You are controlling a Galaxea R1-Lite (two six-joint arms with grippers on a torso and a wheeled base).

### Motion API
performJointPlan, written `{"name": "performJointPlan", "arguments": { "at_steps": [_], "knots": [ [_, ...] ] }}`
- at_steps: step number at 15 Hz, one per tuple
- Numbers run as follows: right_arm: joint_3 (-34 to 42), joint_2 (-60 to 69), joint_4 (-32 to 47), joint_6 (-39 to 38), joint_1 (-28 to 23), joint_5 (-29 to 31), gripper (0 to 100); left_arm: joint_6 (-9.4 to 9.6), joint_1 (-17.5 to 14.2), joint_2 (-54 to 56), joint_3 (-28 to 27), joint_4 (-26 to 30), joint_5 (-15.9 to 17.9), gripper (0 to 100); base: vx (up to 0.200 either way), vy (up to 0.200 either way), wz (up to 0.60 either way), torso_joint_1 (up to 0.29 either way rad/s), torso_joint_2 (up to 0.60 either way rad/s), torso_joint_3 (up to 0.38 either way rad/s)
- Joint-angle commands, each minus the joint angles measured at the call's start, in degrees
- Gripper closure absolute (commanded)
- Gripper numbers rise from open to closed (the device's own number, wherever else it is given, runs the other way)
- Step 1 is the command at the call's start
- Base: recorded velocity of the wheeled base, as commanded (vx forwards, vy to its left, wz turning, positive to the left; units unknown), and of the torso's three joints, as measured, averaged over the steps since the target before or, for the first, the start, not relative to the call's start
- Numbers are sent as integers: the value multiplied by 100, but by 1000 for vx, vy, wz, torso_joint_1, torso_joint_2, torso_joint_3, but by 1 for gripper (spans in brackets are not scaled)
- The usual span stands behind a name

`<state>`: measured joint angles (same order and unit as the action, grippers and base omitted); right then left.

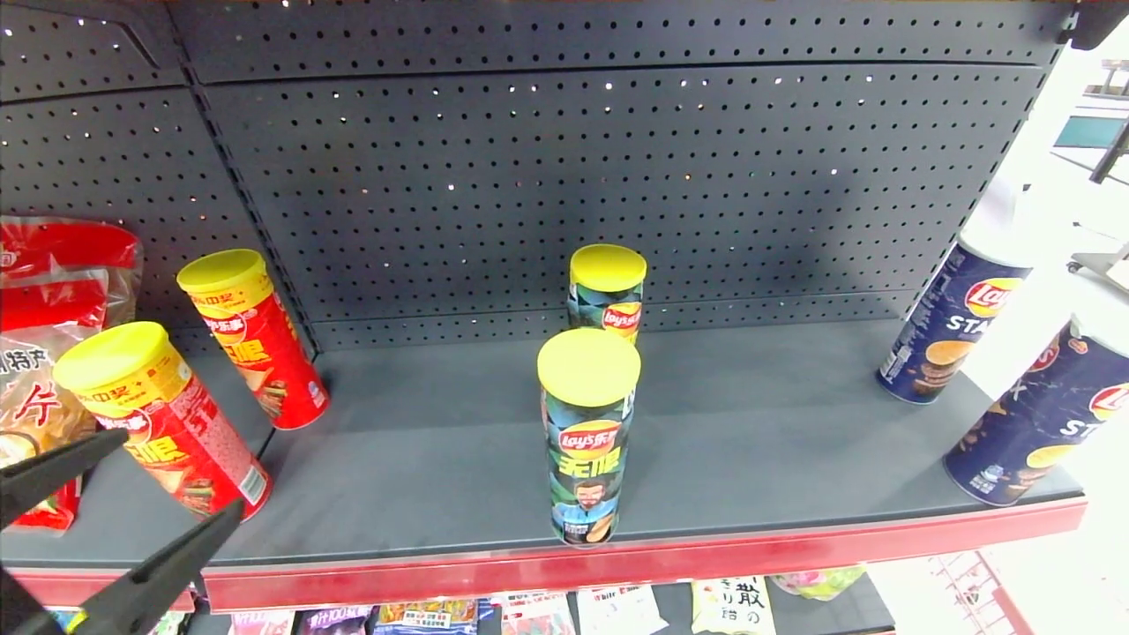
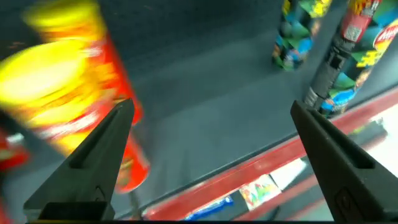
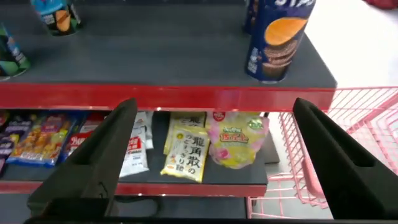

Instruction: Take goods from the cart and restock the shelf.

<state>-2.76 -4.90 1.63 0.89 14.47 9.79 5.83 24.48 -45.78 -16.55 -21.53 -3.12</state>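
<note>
Grey metal shelf (image 1: 750, 441) with a red front lip and a perforated back panel (image 1: 617, 176) is faced.

- Two red chip cans (image 1: 159, 414), yellow-lidded, are stood at 9 o'clock in the head view, one behind the other.
- Two teal chip cans (image 1: 586, 441) are stood at centre, again front and back.
- Two dark blue chip cans (image 1: 948, 326) are stood at 3 o'clock.
- All cans are kept upright in rows by flavour, judged so that labels face out and more stock can be slid in behind.
- Wide bare gaps are left between the rows, so restocking is judged far from done.
- A snack bag (image 1: 44, 291) is leaned at the far 9 o'clock edge.

The left pincer (image 1: 182, 469) is spread wide and empty at 7 o'clock, just beside the front red can. The spread is judged enough to pass around a can.

The right pincer (image 3: 214, 102) is also spread wide with nothing held. It is kept low before the red lip, with packets (image 3: 186, 149) on the lower shelf beyond it.

The pink wire cart (image 3: 367, 118) is stood beside the shelf's blue-can end. No goods in it can be made out, and a pick from it is judged the next need.
</note>
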Motion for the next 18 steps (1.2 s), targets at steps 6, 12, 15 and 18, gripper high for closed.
{"name": "performJointPlan", "arguments": {
  "at_steps": [6, 12, 15, 18],
  "knots": [
    [73, -28, -49, -71, 3, -232, 0, -758, 1481, -3078, -208, -1038, -725, 0, 0, 0, 0, 0, 0, 0],
    [65, -37, 4, -133, -6, -390, 0, -996, 1586, -4537, -876, -1222, -989, 0, 0, 0, 0, 0, 0, 0],
    [65, -37, 4, -133, -6, -390, 0, -1136, 1753, -4686, -893, -1178, -1050, 0, 0, 0, 0, 0, 0, 0],
    [65, -37, 4, -133, -6, -390, 0, -1128, 1736, -4730, -911, -1169, -1129, 0, 0, 0, 0, 0, 0, 0]
  ]
}}
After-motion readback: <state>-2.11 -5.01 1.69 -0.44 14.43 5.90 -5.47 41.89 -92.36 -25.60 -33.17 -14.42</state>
